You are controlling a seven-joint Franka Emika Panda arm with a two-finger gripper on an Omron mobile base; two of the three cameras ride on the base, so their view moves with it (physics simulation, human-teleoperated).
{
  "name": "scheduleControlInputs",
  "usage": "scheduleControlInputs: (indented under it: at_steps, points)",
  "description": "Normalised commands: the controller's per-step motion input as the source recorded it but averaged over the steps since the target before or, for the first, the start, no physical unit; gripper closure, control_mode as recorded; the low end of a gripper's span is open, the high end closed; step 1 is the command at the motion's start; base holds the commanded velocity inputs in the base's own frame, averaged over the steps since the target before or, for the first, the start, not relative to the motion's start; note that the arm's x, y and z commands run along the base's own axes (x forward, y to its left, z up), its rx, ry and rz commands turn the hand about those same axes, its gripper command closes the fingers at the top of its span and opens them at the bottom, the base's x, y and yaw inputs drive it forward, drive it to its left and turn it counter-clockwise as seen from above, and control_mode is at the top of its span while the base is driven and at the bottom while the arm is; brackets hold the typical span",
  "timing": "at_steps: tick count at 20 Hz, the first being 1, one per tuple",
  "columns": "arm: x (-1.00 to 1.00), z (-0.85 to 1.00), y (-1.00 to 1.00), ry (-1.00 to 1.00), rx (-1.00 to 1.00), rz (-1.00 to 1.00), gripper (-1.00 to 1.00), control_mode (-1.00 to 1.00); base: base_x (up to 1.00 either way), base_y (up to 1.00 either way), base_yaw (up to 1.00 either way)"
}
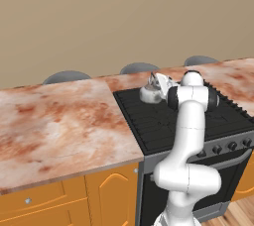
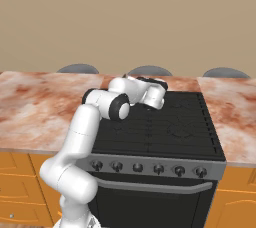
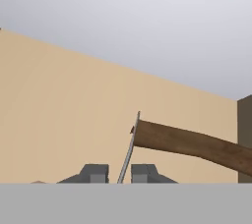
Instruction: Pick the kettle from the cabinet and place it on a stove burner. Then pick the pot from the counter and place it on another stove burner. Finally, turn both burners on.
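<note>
Presently, the surface [image 1: 59, 121], a marbled reddish-brown and cream slab on orange fronts, runs along both sides of the black range [image 1: 149, 126], with a plain tan wall behind. The stove burners [image 2: 182, 127] lie under black grid grates, and a steel strip of dark knobs [image 2: 150, 168] crosses the range front. My white arm [image 1: 188, 136] rises before the range and bends forward over its rear part. The kettle [image 1: 150, 92], small, rounded and silver-grey, stands upright on the rear left burner in the left base view, close to the edge of the surface. My hand [image 1: 161, 82] sits just beside and above the kettle, at its handle. In the hand view the thin metal upright of the kettle's handle [image 3: 129, 144] passes between my two dark fingertips [image 3: 96, 173], with its brown wooden grip [image 3: 192, 143] reaching off to the right. The fingertips stand very near that upright on either side; I cannot tell whether they clamp it or have let go.
</note>
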Motion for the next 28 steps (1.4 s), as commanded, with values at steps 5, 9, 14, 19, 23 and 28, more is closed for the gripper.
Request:
scheduleControlInputs:
  at_steps: [5,9,14,19,23,28]
  points:
    - [0.00,-0.25,0.05,0.00,0.00,0.00,-1.00,-1.00,0.00,0.00,0.00]
    - [0.01,-0.12,0.00,0.00,0.00,0.00,-1.00,-1.00,0.00,0.00,0.00]
    - [0.00,-0.01,0.00,-0.03,0.00,0.00,-1.00,-1.00,0.00,0.00,0.00]
    - [0.00,0.00,-0.18,-0.06,0.00,0.00,-1.00,-1.00,0.00,0.00,0.00]
    - [0.00,-0.02,-0.38,-0.04,0.00,0.00,-1.00,-1.00,0.00,0.00,0.00]
    - [0.00,-0.08,-0.42,-0.01,0.00,0.00,-1.00,-1.00,0.00,0.00,0.00]
